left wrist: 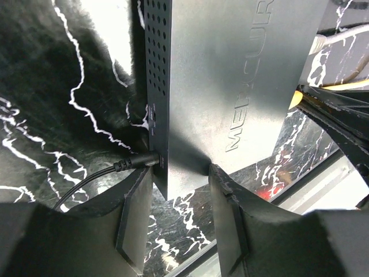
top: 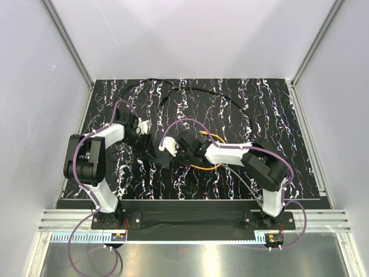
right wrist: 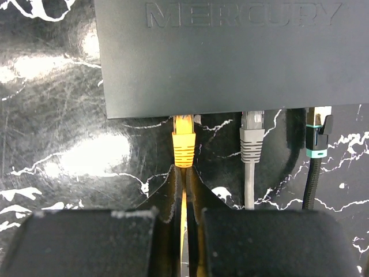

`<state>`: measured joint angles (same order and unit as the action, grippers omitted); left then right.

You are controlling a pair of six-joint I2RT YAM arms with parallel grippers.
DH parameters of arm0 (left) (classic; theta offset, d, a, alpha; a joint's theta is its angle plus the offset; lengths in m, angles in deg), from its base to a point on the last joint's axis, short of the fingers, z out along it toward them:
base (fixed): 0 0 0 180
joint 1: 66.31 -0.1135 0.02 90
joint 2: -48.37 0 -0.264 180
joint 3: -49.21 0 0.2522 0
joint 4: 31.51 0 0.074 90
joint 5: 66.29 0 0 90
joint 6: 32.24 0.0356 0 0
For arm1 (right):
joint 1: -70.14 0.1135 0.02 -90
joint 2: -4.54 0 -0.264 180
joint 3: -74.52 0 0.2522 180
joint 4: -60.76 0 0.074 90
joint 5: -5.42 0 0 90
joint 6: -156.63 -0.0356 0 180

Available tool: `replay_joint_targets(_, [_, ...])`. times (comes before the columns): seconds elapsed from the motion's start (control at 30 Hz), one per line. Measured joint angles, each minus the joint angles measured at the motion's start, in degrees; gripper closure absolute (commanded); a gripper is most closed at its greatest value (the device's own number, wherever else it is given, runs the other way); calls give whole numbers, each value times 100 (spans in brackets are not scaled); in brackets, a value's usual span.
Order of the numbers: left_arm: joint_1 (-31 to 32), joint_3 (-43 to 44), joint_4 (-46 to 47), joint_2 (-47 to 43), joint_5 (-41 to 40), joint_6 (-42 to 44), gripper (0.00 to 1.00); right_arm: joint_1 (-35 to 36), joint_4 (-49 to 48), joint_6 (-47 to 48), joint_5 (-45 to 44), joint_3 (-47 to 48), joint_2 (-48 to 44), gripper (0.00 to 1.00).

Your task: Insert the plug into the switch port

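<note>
From above, my left arm (top: 92,156) and right arm (top: 253,158) meet left of mid-worktop (top: 277,115) over a black box

Left wrist: the black box (left wrist: 230,75) reads MERCUR; my left fingers (left wrist: 135,219), half open, clamp its corner beside a black cord (left wrist: 92,176) plugged into its edge

Right wrist: MERCURY is embossed; my right fingers (right wrist: 173,190) pinch the yellow cable shut, the yellow plug (right wrist: 184,144) tipped into the switch port (right wrist: 184,117), beside a grey plug (right wrist: 252,138) and a black plug (right wrist: 316,135)

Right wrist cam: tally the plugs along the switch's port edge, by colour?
At the switch edge:
yellow plug: 1
grey plug: 1
black plug, teal band: 1
Total: 3
</note>
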<state>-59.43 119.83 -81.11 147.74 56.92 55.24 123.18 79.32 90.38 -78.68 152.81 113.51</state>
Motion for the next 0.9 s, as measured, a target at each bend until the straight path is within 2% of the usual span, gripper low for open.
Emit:
replay_joint_targets(0.33, [7, 31, 160, 26, 481, -11, 42, -343, -505, 162, 328, -444, -199, 100])
replay_joint_targets(0.5, [13, 387, 55, -4, 800, 52, 34, -588, -557, 229, 439, -446, -203, 100])
replay_joint_targets(0.53, [13, 490, 9, -42, 885, 85, 30, -632, -570, 258, 463, -446, -210, 99])
replay_joint_targets(0.63, [17, 728, -168, -286, 1032, 208, 27, -717, -553, 369, 496, -452, -258, 90])
replay_joint_targets(0.7, [-4, 831, -299, -531, 1093, 308, 10, -772, -498, 457, 531, -470, -326, 75])
replay_joint_targets(0.77, [-59, 890, -415, -778, 1128, 398, 1, -820, -490, 538, 535, -494, -424, 52])
replay_joint_targets(0.8, [-107, 918, -496, -901, 1128, 455, 1, -844, -468, 577, 535, -509, -507, 35])
replay_joint_targets(0.9, [-284, 1088, -839, -1224, 1099, 654, 1, -918, -269, 654, 535, -555, -907, 20])
